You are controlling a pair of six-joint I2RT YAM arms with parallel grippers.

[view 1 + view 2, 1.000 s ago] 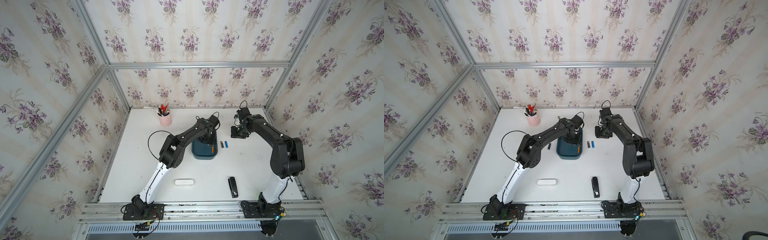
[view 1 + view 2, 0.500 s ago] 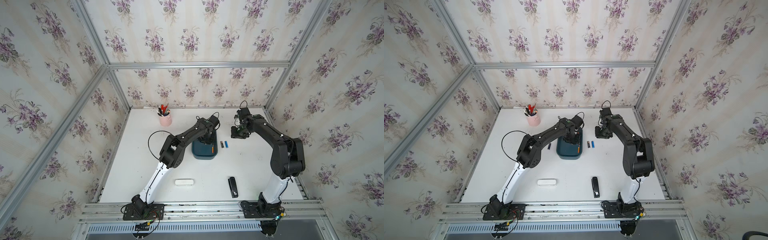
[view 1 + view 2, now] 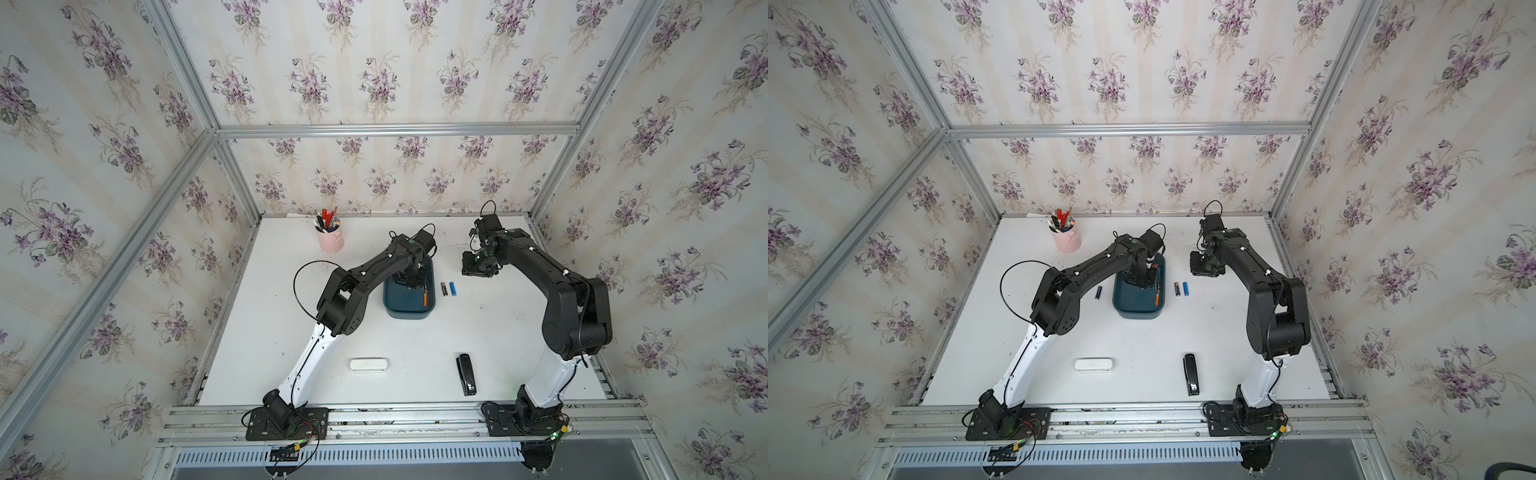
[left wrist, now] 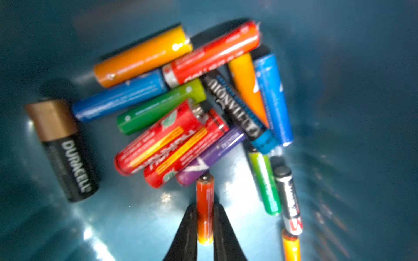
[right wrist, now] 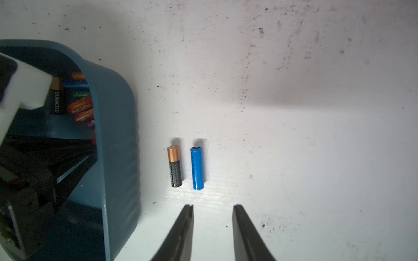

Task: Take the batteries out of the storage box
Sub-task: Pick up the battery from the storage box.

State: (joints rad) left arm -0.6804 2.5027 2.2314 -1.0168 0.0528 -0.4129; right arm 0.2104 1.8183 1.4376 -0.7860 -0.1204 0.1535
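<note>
Though blurred, glossy orange cylindrical battery (image 4: 204, 210) between jaws.

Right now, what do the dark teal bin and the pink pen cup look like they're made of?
The dark teal rectangular bin looks like moulded plastic, glossy: its floor throws bright highlights and its corners are rounded. The pink pen cup looks smooth, perhaps ceramic or painted metal; too small to tell.

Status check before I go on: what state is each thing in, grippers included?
storage box: upright, lidless, batteries piled inside.
left gripper: in the box, shut on orange battery.
right gripper: open, empty.
Duracell battery: out of the box, lying flat.
blue battery: out, lying beside it, not touching.
pink cup: upright, pens inside.
stapler: closed, lying flat.
</note>
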